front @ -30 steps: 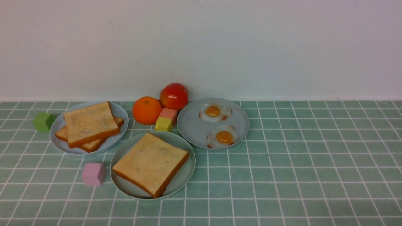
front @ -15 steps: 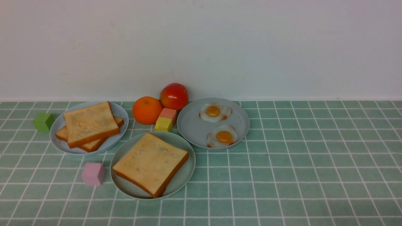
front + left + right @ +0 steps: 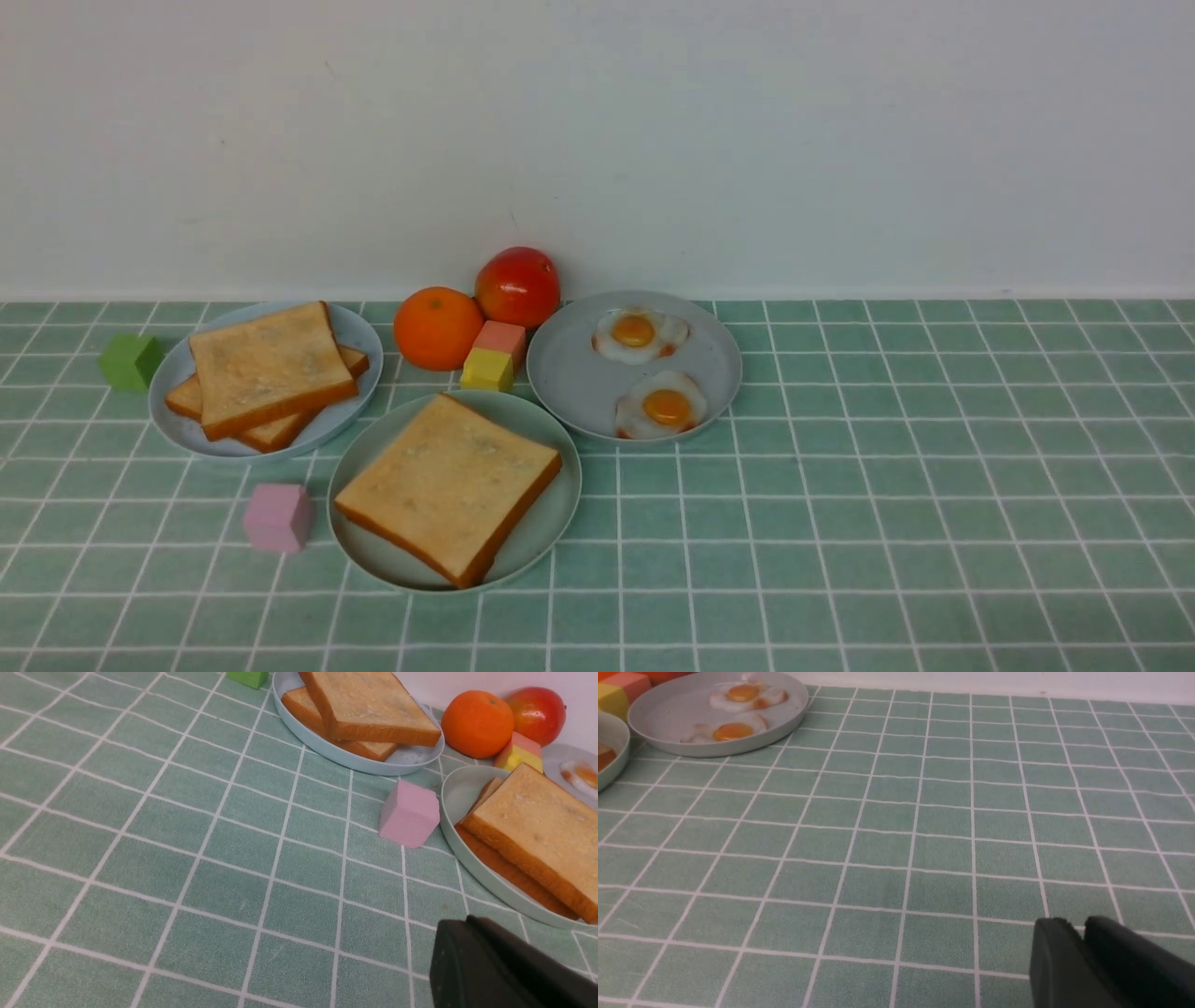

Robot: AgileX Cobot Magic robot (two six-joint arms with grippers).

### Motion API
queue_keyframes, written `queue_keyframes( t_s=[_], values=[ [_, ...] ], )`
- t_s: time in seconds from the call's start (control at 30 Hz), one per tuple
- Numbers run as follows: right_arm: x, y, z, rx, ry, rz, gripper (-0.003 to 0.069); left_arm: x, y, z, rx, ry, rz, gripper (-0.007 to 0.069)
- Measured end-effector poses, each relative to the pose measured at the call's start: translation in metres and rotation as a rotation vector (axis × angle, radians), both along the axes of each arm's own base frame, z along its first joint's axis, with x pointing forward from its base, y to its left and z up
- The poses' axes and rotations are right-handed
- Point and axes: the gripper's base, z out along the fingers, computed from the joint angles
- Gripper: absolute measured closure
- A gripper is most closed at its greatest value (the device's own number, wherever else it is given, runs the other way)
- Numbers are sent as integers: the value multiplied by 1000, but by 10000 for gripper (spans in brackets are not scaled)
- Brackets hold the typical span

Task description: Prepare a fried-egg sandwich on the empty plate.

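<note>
The plate already carries two stacked slices of toast, lying flat and roughly centred. So the egg is likely the next layer.

Behind the plate and to its right is the grey egg plate, with two eggs. The near egg is closest to the plate and the far egg lies beyond it. More toast is stacked on another grey plate behind and to the left.

The left gripper is closed and empty, low over the cloth on the plate's left. The right gripper hovers well to the plate's right, holding nothing. Its fingers show only a thin slit, so they are slightly parted.

The right arm probably suits the egg:
- Take the near egg and open wide before descending.
- Come in low by the edge of the white, since it is thin and flat.
- Avoid nudging the far egg or the plate rim.
- Set it in the middle of the toast.
</note>
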Motion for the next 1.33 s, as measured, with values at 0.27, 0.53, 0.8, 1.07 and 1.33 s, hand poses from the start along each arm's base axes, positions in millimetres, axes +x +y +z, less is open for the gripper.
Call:
queue_keyframes(
  t_s=[0.27,0.53,0.8,1.07,1.33],
  values=[
    [0,0,0,0,0,0,540,0,0,0,0,0,0,624],
    [0,0,0,0,0,0,529,0,0,0,0,0,0,624],
    [0,0,0,0,0,0,519,0,0,0,0,0,0,624],
    [0,0,0,0,0,0,514,0,0,0,0,0,0,624],
    [0,0,0,0,0,0,504,0,0,0,0,0,0,624]
  ],
)
